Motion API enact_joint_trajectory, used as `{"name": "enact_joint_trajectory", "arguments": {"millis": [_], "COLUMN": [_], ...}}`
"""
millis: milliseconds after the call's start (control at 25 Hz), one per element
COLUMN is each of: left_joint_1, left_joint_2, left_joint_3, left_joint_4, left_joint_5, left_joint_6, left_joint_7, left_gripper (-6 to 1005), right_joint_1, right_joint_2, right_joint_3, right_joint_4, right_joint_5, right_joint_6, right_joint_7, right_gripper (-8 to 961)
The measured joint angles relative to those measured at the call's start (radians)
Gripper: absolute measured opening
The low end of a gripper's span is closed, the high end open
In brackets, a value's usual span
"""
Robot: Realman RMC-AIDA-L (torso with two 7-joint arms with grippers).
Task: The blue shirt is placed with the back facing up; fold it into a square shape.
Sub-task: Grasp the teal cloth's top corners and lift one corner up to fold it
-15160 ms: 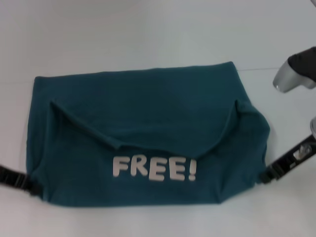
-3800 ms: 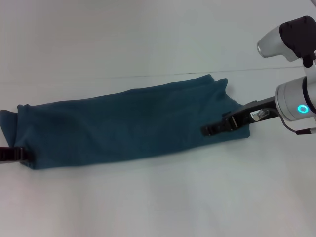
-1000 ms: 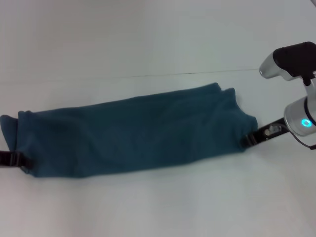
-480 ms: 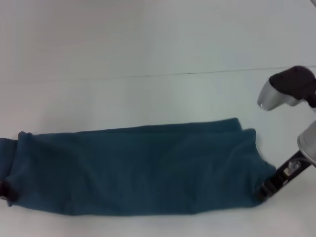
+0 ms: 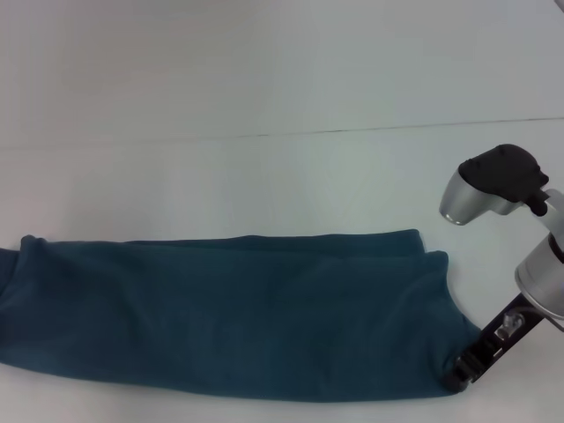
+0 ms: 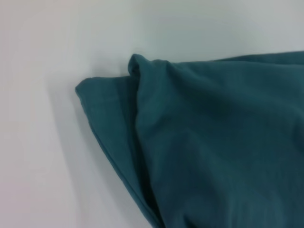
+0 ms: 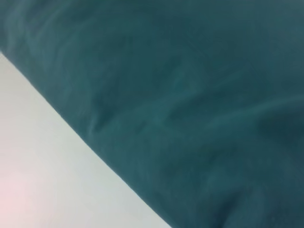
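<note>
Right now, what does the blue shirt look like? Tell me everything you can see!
The blue shirt is soft dark teal cloth, folded into a long, gently wrinkled band lying flat across the white table. No lettering shows, only plain fabric. Layered edges peek out at both ends. The right gripper is at its near right corner. Its left end runs out of the head view.

This looks like a robot test or lab setup rather than a home: a plain, bare white surface [image 5: 264, 79] crossed by one thin seam line fills the head view, with nothing around it but a silver-and-black robot arm [image 5: 515, 229] at its right edge.
</note>
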Motion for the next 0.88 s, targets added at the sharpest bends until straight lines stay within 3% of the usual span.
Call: {"name": "enact_joint_trajectory", "arguments": {"millis": [240, 480, 680, 880], "left_joint_1": [0.000, -0.006, -0.008, -0.013], "left_joint_2": [-0.002, -0.004, -0.009, -0.009], "left_joint_3": [0.001, 0.004, 0.004, 0.006], "left_joint_4": [-0.008, -0.025, -0.040, -0.051], "left_joint_5": [-0.005, -0.008, -0.012, -0.022], "left_joint_6": [-0.012, -0.034, -0.055, -0.064], "left_joint_7": [0.006, 0.008, 0.009, 0.009], "left_gripper": [91, 97, 102, 107], "right_joint_1": [0.016, 0.034, 0.053, 0.048], "right_joint_2": [-0.015, -0.035, -0.035, -0.004], "right_joint_3": [0.045, 0.151, 0.220, 0.188], "right_joint_4": [-0.022, -0.137, -0.216, -0.216], "right_joint_5": [-0.018, -0.026, 0.004, 0.121], "right_joint_6": [-0.006, -0.082, -0.114, -0.037], "right_joint_7": [0.020, 0.014, -0.008, -0.065], "right_gripper": [126, 142, 309, 485]}}
